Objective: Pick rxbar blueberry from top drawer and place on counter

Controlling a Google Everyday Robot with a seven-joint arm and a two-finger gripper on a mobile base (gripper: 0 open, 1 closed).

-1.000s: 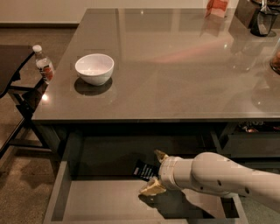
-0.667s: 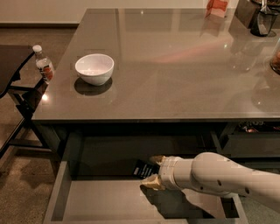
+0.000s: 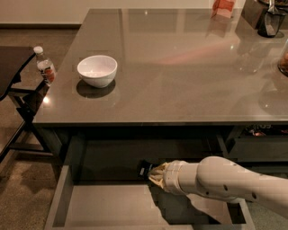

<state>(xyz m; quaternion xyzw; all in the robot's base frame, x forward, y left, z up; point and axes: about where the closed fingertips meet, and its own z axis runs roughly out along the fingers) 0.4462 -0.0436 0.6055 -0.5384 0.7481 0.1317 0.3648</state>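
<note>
Gripper (image 3: 153, 173) in top drawer (image 3: 108, 205) | fingers (image 3: 157, 171) closed on rxbar blueberry (image 3: 144, 169) — bar juts left

The glossy grey counter (image 3: 180, 67) carries a white bowl (image 3: 97, 70) at its 9 o'clock side, an orange carton (image 3: 222, 7) at 1 o'clock and a dark appliance (image 3: 270, 20) at 2 o'clock. The gripper (image 3: 153, 173) sits below the 6 o'clock edge, inside the top drawer (image 3: 63, 197).

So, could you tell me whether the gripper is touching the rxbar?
Yes. In the camera view the gripper overlaps the rxbar inside the drawer, its fingers closed on the bar.
</note>
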